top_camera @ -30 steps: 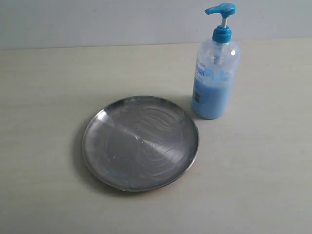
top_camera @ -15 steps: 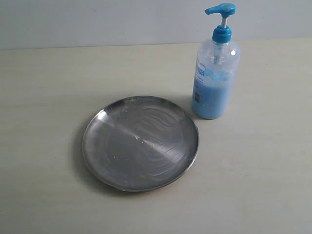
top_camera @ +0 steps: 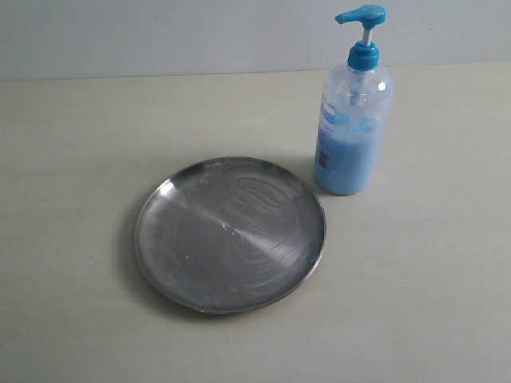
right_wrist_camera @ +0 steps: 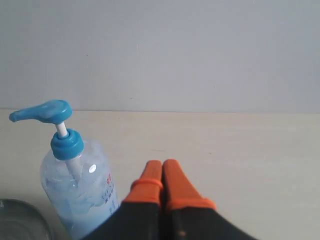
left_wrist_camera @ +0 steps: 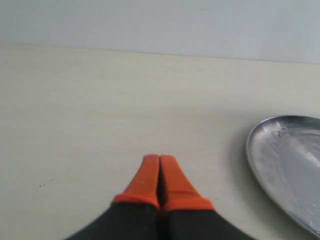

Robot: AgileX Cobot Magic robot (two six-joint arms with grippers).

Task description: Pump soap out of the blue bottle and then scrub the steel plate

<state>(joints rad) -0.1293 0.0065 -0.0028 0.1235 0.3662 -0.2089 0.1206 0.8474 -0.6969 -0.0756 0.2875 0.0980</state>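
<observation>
Bottle [right_wrist_camera: 80, 200] beside right end effector [right_wrist_camera: 162, 163] (pinched closed) | plate [left_wrist_camera: 287, 165] near left end effector [left_wrist_camera: 159, 159], same

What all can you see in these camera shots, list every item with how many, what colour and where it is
blue bottle: one, clear plastic with pale blue liquid and a bright blue pump head; upright on the table, beside the plate's far right rim in the exterior view.
steel plate: one, shiny grey with streaky swirl marks; flat on the table, near the middle of the exterior view.
table: one, pale cream; under everything.
wall: one, plain light grey; behind the table.
left gripper: one, orange fingers on a black body; shut with nothing between them, over bare table to the side of the plate.
right gripper: one, orange fingers on a black body; shut and empty, next to the bottle.
</observation>
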